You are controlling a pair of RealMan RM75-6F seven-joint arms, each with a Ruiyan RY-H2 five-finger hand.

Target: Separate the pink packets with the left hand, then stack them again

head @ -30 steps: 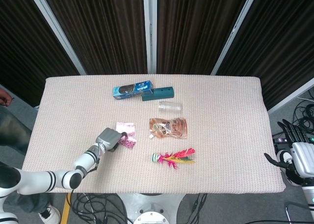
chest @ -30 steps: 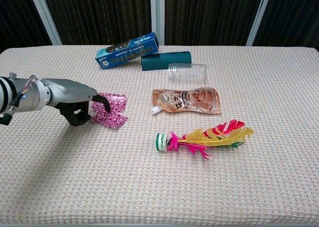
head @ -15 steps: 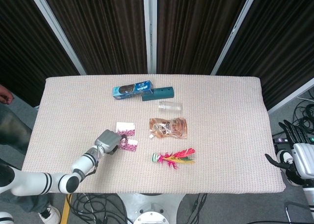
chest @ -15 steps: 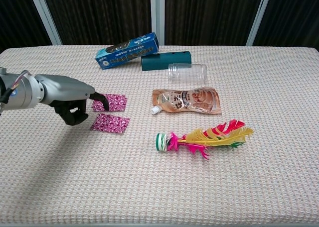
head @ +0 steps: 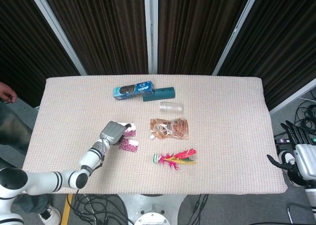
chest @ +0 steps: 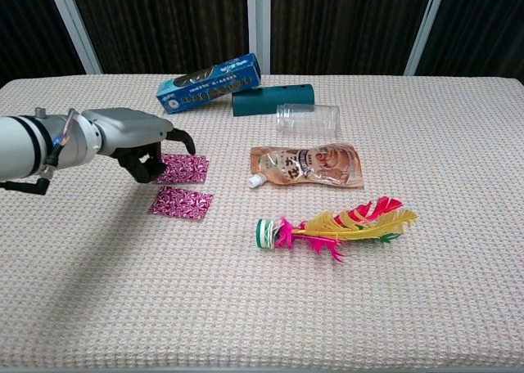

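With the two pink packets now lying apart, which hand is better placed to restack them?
Left. The left hand hovers at the far pink packet, with the near pink packet just beside it. The right hand sits off the table's right edge, far from both.

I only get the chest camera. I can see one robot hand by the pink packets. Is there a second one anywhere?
Observer: Yes. In the head view the right robot hand hangs beyond the right end of the table, fingers apart, holding nothing.
Operator: Is anyone standing near the robot?
Observer: A person's hand shows at the far left edge of the head view, off the table.
Operator: And below the table?
Observer: Cables lie on the floor under its near edge.
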